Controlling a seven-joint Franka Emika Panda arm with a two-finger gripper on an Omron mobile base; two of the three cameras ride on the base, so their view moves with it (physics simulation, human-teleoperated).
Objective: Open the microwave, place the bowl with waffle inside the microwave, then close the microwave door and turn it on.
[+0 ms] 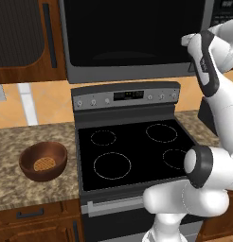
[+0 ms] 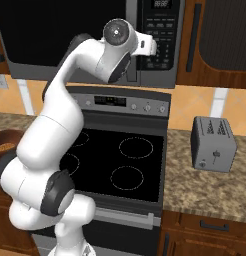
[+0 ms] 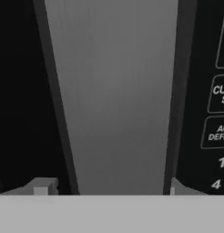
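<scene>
The microwave [image 1: 132,33] hangs above the stove, and its door [image 2: 55,40] is closed. In the hand view my gripper [image 3: 109,187] is right up against the vertical grey handle strip [image 3: 118,100], one fingertip [image 3: 41,186] on each side of it. The jaws are open and straddle the strip, the right tip nearly against its edge. The keypad [image 3: 218,113] lies just to the right. The reddish-brown bowl [image 1: 43,160] sits on the granite counter left of the stove, and the waffle [image 1: 44,164] lies flat in its bottom, far below and left of the gripper.
The black stove [image 1: 132,151] with burner rings stands directly under the microwave. A small grey toaster [image 2: 212,144] stands on the right counter. Brown cabinets [image 1: 23,38] flank the microwave. My raised arm [image 2: 60,115] crosses in front of the stove.
</scene>
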